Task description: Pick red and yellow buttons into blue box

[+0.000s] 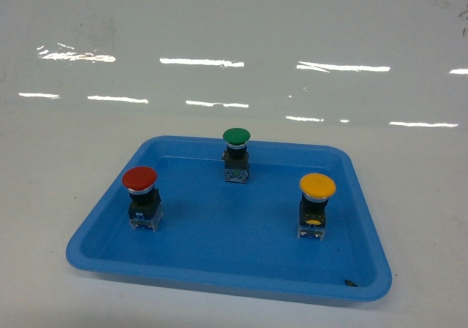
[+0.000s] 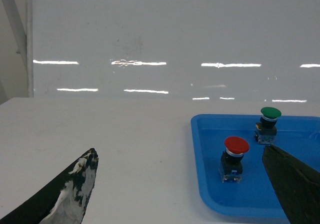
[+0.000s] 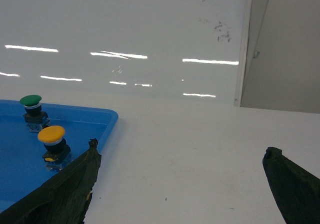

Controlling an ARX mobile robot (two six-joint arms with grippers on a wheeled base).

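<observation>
Nearest the cameras, only the fingertips of each claw show, and only in the wrist views; neither arm appears in the head view. The left gripper (image 2: pixel 180 184) is spread wide and holds nothing: its left finger (image 2: pixel 70 194), black with worn white patches, hangs over bare white table (image 2: pixel 125 149), while the right one overlaps the near side of the shallow blue tray (image 2: pixel 200 184). The right gripper (image 3: pixel 180 184) is likewise released and empty, its left finger (image 3: pixel 65 194) over the tray's right edge and the other finger out over the table to the right. Both wrists point level and forward, towards the glossy white wall (image 1: pixel 234 21) at the far side.

Further out, the tray sits on the table with three push-buttons standing upright inside it, well apart from one another. The red button (image 1: pixel 140 196) stands at the left of the tray, the yellow button (image 1: pixel 316 205) at the right, at about the same depth. The green button (image 1: pixel 236 155) stands beyond them, near the tray's far rim and roughly in the middle. Each has a black body on a clear base. A small dark speck (image 1: pixel 352 283) lies on the tray's near right rim.

No readable writing or brand mark shows on the buttons or tray. The blue tray is in all of the views.
</observation>
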